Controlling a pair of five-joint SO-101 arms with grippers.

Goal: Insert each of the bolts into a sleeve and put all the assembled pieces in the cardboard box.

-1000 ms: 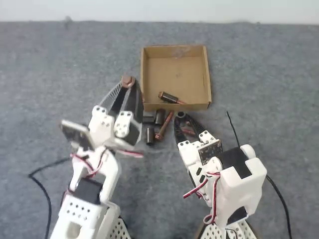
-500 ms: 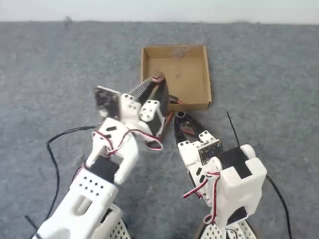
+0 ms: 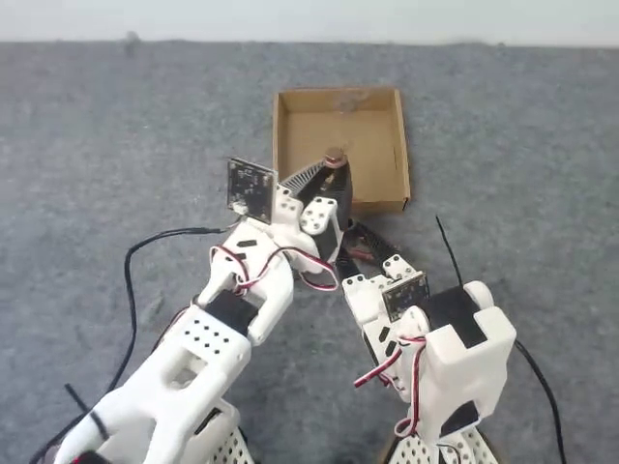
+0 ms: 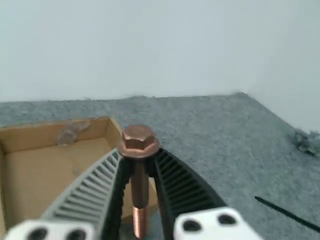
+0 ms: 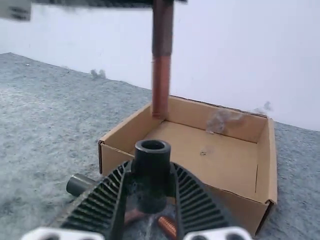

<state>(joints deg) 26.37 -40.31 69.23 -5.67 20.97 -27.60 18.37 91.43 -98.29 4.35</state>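
My left gripper [image 3: 332, 172] is shut on a copper bolt [image 3: 335, 158], held upright with its hex head up, over the front part of the cardboard box [image 3: 401, 145]. In the left wrist view the bolt [image 4: 138, 175] stands between the ribbed fingers [image 4: 95, 192], with the box [image 4: 40, 165] behind. My right gripper [image 5: 152, 175] is shut on a black sleeve [image 5: 152, 160], upright with its bore facing up, just in front of the box [image 5: 225, 155]. The bolt's shaft [image 5: 161, 65] hangs above the sleeve and a little behind it. From above, the left arm partly covers the right gripper [image 3: 358, 237].
A loose black sleeve [image 5: 80, 184] and a copper bolt [image 5: 167, 225] lie on the grey carpet under the right gripper. A black cable [image 3: 145, 251] loops to the left of the left arm. A white wall bounds the far side.
The left arm has swung right with the bolt, from beside the box's left wall to over its front, above the sleeve. The right arm has hardly moved.
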